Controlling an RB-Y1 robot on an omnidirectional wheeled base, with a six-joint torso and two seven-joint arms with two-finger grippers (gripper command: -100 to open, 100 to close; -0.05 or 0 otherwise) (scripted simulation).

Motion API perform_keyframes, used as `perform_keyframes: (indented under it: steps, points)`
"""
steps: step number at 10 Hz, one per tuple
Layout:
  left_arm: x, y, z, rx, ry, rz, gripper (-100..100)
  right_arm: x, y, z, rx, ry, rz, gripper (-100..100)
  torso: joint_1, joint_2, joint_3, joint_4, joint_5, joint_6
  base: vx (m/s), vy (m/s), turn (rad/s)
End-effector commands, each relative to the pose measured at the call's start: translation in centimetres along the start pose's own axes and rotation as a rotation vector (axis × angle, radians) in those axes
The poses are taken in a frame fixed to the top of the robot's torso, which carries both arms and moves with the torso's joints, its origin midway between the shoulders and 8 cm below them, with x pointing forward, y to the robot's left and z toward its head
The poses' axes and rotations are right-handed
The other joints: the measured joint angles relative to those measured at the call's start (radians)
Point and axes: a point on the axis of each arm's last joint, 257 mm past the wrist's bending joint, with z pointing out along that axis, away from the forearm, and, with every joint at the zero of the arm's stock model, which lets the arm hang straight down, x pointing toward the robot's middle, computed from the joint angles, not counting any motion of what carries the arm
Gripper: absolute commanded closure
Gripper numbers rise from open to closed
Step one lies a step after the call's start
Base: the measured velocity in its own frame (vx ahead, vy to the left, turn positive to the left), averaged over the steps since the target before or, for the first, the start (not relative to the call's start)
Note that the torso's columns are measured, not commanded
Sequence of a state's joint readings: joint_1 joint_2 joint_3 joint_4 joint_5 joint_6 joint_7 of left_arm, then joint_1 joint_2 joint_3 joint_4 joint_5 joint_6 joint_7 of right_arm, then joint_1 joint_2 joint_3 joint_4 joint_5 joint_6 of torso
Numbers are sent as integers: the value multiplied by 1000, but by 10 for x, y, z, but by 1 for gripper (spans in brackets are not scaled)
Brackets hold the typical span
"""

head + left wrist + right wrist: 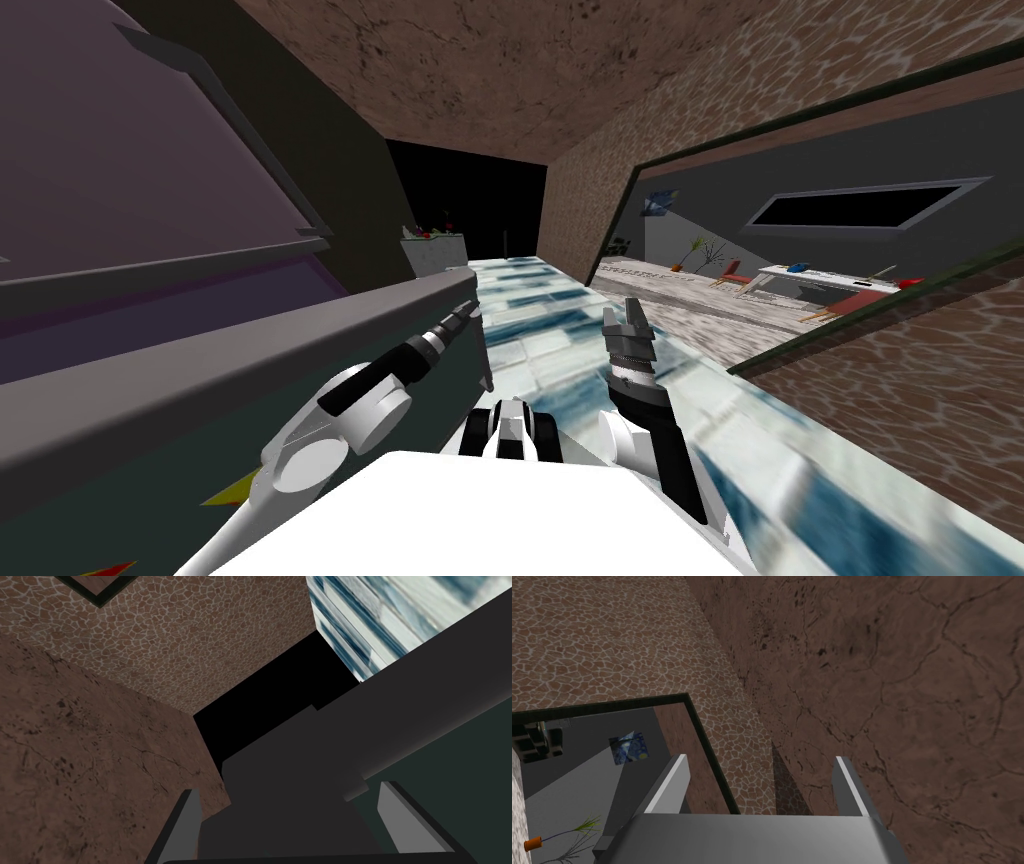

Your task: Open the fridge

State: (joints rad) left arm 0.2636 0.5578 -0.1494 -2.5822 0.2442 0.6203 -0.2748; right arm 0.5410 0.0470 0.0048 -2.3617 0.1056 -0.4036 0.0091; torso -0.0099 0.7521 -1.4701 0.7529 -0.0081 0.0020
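The corridor has a blue and white tiled floor and brown stone walls. The fridge stands close on my left, a dark greenish face with a long grey handle across it. My left gripper is at the end of this handle with its fingers spread apart. In the left wrist view the rounded end of the bar lies between them, nearer to one finger, and I see no contact. My right gripper hangs over the floor, also spread and holding nothing. I judge the step is to take the handle. To do it well, I should move the hand further along so the bar sits deep and centred, close firmly, then pull in an arc around the hinge, because a grip on the very tip can slip off.
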Motion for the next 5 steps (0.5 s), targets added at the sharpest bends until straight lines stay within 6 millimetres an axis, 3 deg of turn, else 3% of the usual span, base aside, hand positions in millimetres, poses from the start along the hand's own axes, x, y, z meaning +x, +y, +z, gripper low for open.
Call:
perform_keyframes:
  steps: [1, 2, 5]
  points:
    - [-3, -1, 5, -4, -2, -1, -100, 0, 0, 0, 0, 0, 0, 0, -2, 1, 0, 1, -1, 1, -13, 4, -11]
    - [-2, 3, 5, -16, 2, -5, 0, 0, 0, 0, 0, 0, 0, 0, 0, -1, 0, -3, 1, -1, 0, 0, 0]
    - [3, 13, 6, -42, 14, -14, 0, 0, 0, 0, 0, 0, 0, 0, 10, -10, -4, -11, 7, -3, 0, 0, 0]
